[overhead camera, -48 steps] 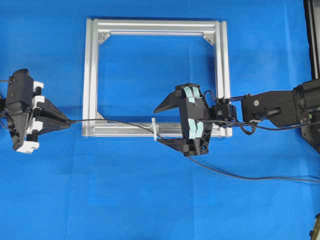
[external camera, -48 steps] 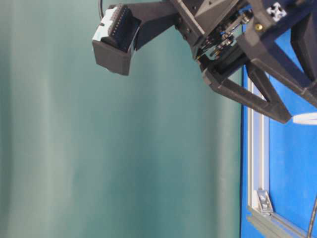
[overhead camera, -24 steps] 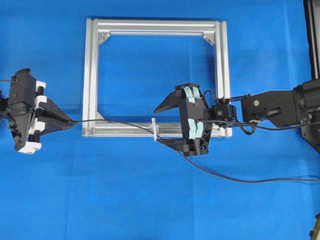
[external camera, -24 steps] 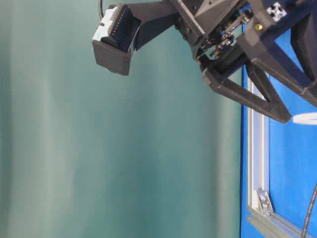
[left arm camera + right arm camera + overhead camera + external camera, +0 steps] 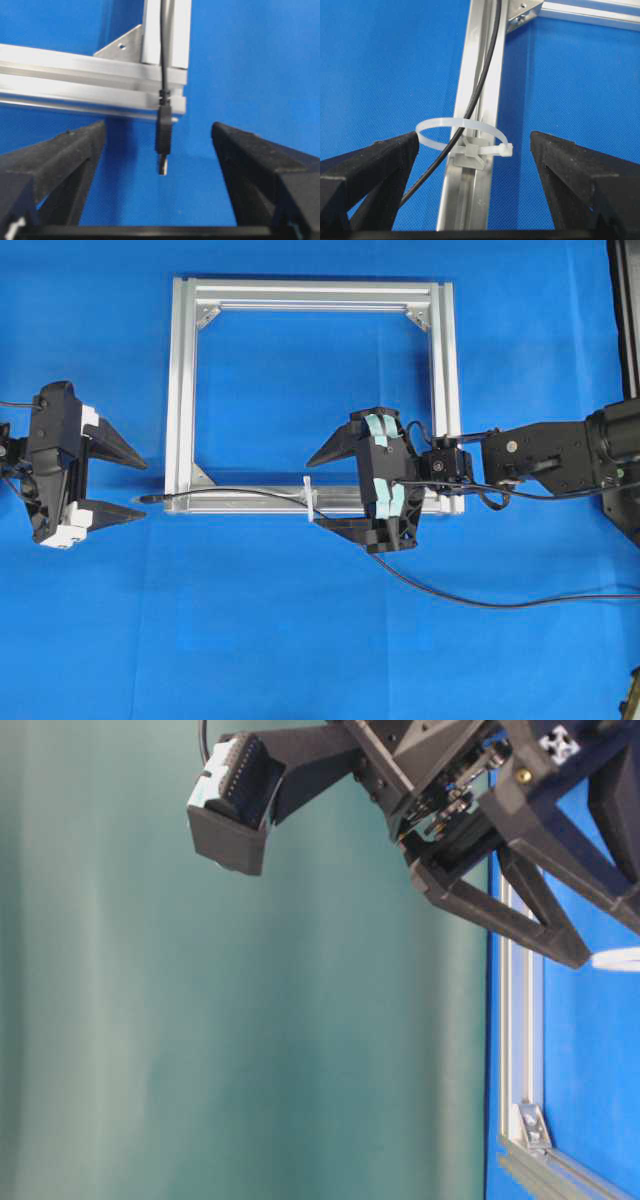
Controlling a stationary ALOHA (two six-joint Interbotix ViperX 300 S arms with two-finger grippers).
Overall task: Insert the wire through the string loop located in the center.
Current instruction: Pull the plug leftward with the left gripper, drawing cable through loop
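The wire (image 5: 470, 107) already runs through the loop (image 5: 462, 131), along the near frame bar (image 5: 250, 502). Its plug (image 5: 163, 137) lies loose between the wide left fingers (image 5: 55, 160); right fingers (image 5: 375, 165) wide too, empty.

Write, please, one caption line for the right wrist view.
The black wire passes through the white string loop on the silver frame bar, between the open right end effector fingers.

Blue cloth (image 5: 300, 640) covers the whole tabletop, w/ a plain teal-green curtain (image 5: 250, 1040) hanging behind, evenly lit.
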